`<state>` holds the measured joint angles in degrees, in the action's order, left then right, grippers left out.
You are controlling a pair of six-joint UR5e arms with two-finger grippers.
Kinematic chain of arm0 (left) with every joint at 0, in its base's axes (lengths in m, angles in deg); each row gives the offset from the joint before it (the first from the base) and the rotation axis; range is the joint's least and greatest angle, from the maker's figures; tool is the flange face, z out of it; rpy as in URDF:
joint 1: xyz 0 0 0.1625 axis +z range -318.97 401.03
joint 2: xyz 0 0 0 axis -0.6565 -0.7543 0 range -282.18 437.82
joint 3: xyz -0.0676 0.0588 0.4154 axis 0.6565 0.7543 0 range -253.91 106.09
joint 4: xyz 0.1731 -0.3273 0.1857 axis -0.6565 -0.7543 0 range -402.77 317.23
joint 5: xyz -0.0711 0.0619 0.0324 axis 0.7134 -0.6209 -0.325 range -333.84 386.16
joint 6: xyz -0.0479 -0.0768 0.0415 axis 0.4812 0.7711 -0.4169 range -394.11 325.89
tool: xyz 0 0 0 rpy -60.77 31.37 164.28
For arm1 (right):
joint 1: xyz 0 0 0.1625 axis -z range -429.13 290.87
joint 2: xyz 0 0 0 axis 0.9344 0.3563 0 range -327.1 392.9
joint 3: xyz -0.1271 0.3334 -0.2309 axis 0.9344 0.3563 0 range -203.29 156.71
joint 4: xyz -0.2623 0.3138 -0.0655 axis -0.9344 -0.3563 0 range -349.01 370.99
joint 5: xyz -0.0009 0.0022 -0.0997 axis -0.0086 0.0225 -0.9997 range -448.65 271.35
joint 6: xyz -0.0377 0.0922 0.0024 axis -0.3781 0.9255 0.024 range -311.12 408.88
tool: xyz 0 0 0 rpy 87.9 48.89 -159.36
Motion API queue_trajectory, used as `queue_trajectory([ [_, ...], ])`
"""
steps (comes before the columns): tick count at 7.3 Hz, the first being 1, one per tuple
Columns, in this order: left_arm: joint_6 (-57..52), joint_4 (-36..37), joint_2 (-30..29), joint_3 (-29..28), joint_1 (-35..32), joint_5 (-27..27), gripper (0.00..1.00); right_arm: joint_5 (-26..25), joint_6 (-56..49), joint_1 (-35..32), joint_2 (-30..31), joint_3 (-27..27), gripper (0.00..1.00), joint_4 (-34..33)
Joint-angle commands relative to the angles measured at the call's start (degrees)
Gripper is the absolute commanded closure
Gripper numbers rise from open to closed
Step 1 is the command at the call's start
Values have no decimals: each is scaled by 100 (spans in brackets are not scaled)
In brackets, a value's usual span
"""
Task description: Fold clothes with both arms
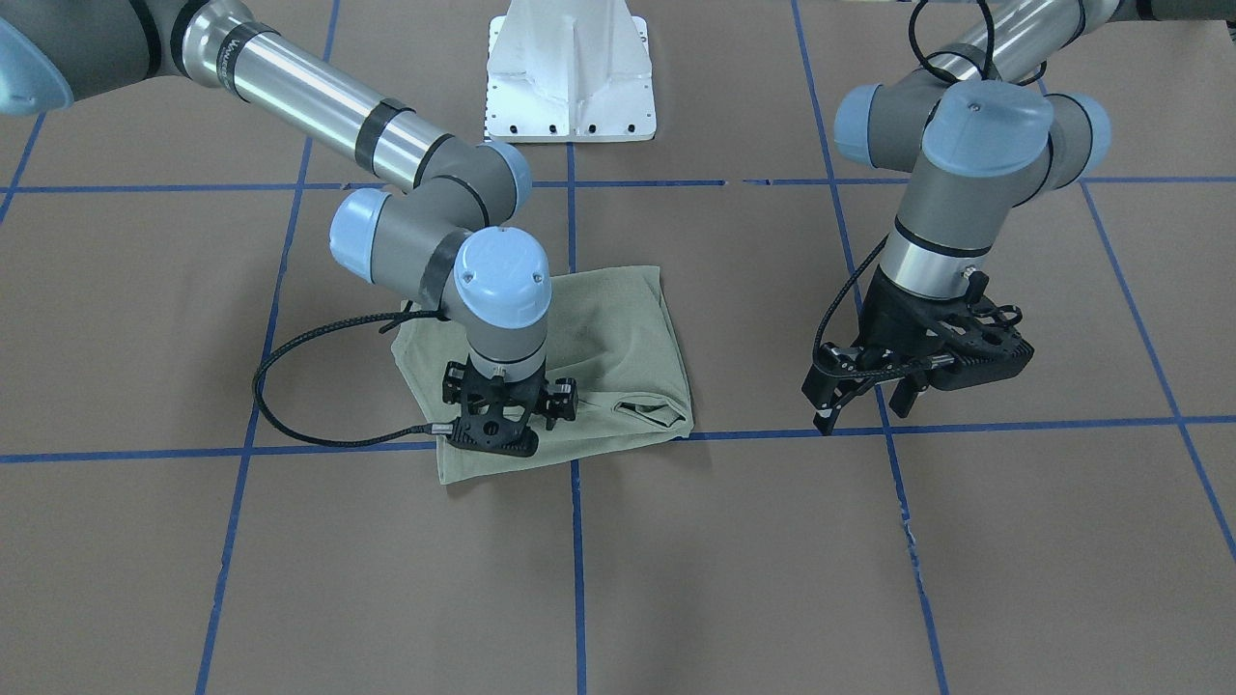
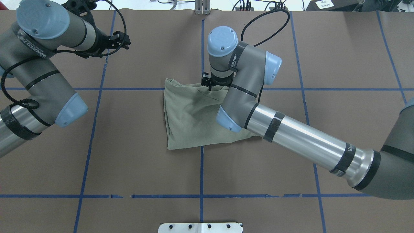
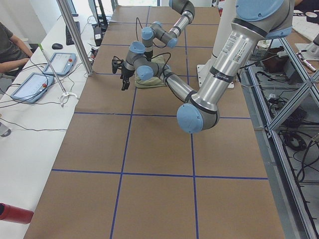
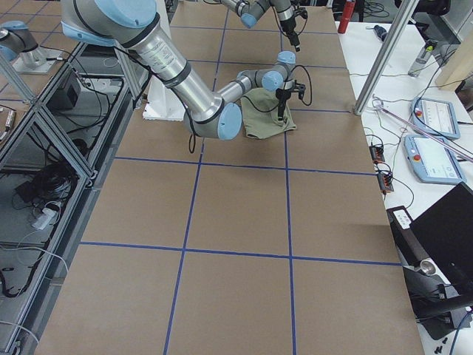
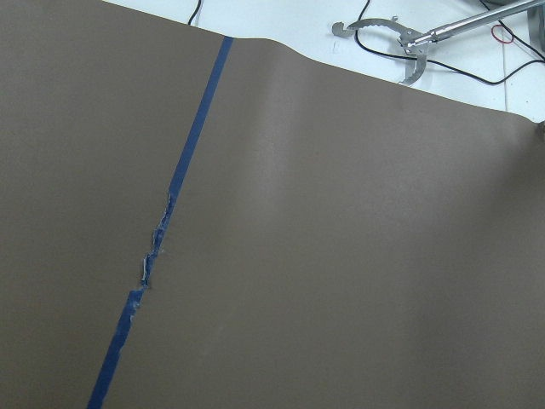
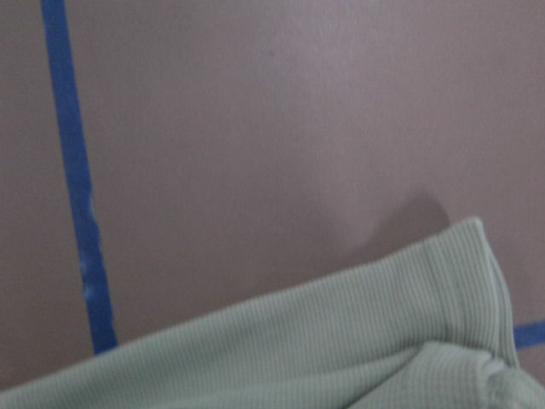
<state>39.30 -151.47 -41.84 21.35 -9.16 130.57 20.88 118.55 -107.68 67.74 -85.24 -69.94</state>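
- Front-facing view: the shirt (image 1: 618,333) lies folded small at the centre of the table (image 1: 676,579). The left gripper (image 1: 864,405) hangs well apart from it, jaws spread and empty.
- Overhead view: the right gripper (image 2: 208,84) stands on the shirt's far edge. Its grip cannot be told.
- Judgement: folding looks nearly finished, with only release or tidying left.

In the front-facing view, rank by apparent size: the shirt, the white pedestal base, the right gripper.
1. folded green shirt
2. white pedestal base, though the frame's top edge crops it
3. right gripper, seen end-on from above
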Motion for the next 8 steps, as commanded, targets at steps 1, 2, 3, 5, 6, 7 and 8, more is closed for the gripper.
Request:
queue_trajectory([
  [1,24,15,4,71,1,62,1,-2,-147,-240,-328,480,0,244],
  [2,16,15,13,80,1,62,1,-2,-156,-258,-328,481,0,244],
  [3,-2,15,22,71,1,62,1,-2,-121,-258,-328,481,0,235],
  [5,-2,15,13,80,9,70,1,-2,-121,-258,-258,481,0,218],
  [6,-11,15,22,71,1,71,1,-2,-95,-224,-206,455,1,218],
  [7,-11,15,13,71,1,71,1,59,-69,-223,-179,411,13,183],
  [8,-11,15,5,80,1,71,1,77,-68,-214,-153,385,18,156],
])
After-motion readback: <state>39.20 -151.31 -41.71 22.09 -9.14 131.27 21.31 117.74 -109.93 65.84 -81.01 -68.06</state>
